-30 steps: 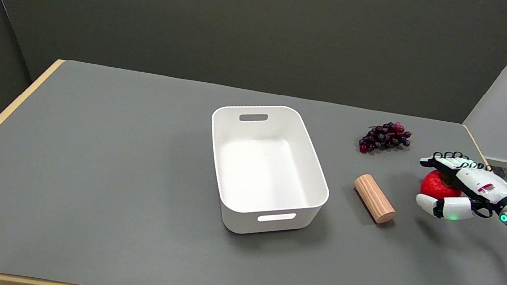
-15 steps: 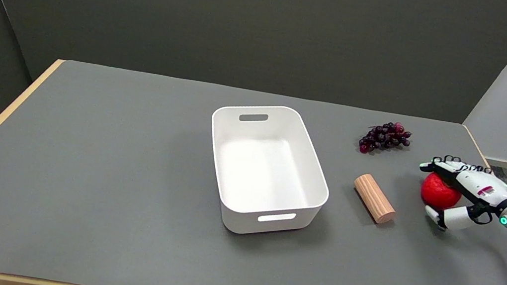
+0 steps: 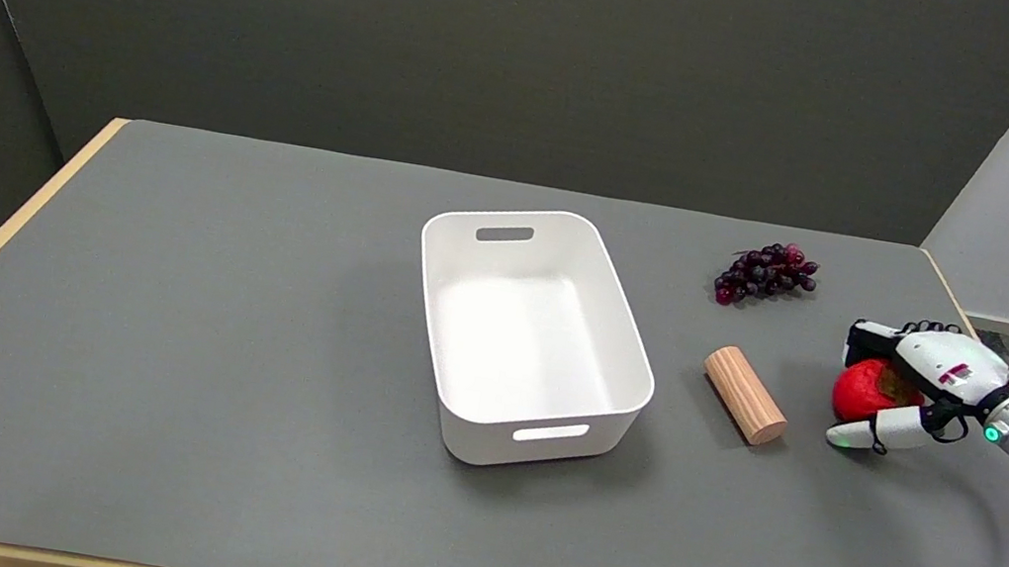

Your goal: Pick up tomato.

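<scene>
**Head view: right hand cupped over the tomato at the bench's right edge**

Head view shows the right hand [image 3: 915, 380] reaching in from the lower right and draped over the tomato [image 3: 860, 394], which sits on the grey bench [image 3: 240, 444] near its right edge. The fingers [image 3: 862, 333] curl down over the far side and top of the red fruit, while the thumb [image 3: 862, 436] lies low along its near side, close to the bench surface. The fingers look partly closed around the tomato, but whether they press on it or only cage it cannot be told from this angle; the fruit appears to rest on the bench, not lifted.

Just beside it to the left lies a wooden cylinder [image 3: 745, 396], on its side. A bunch of dark grapes [image 3: 766, 274] sits farther back, and a white bin [image 3: 529, 332] stands near the middle, well apart from the hand.

The risks seem to come from the tomato's round, smooth shape. If the thumb closes under it unevenly, the fruit could squirt out leftward toward the cylinder, or roll right toward the bench edge and drop off. A lift started before the thumb and fingers oppose each other properly would likely leave it behind. Squeezing too hard might dent it.
</scene>
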You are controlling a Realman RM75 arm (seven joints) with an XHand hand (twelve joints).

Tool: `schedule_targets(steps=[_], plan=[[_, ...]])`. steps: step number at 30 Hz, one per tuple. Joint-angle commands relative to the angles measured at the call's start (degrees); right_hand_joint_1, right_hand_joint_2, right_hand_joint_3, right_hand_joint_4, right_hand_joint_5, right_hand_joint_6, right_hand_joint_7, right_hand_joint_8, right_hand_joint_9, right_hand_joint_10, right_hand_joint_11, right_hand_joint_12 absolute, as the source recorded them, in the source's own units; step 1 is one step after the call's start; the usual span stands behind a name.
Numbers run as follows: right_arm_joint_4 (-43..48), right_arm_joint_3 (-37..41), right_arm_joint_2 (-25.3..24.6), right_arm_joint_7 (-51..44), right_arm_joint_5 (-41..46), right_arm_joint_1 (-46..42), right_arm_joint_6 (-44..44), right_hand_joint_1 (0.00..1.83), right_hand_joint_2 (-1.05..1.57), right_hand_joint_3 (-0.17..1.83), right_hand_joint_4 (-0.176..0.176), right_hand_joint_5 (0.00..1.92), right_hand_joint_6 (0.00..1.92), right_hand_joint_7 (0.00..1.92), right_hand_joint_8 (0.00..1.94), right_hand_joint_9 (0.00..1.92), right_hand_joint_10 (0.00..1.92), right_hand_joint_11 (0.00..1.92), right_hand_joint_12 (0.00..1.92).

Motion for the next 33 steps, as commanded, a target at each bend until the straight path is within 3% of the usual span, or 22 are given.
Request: schedule_targets(steps=[1, 8, 18, 33], plan=[[-0.7, 1.3, 0.0, -2.0, 5.7, 3.9, 8.8, 1.18, 1.19, 0.18, -0.124, 0.55, 1.53, 0.84, 1.37, 0.83, 1.28, 0.77, 1.92], [2.5, 3.1, 0.5, -2.0, 10.4, 5.3, 13.0, 1.18, 1.13, 0.3, -0.124, 0.56, 1.52, 0.85, 1.39, 0.81, 1.41, 0.8, 1.92], [16.3, 4.7, 1.0, -2.0, 14.4, 6.9, 15.0, 1.18, 1.11, 0.31, -0.106, 0.59, 1.5, 0.86, 1.37, 0.83, 1.44, 0.83, 1.92], [31.9, -12.8, -4.1, -3.8, 13.8, 19.7, 4.9, 1.19, 1.1, 0.32, -0.126, 0.59, 1.48, 0.87, 1.37, 0.83, 1.46, 0.84, 1.92]])
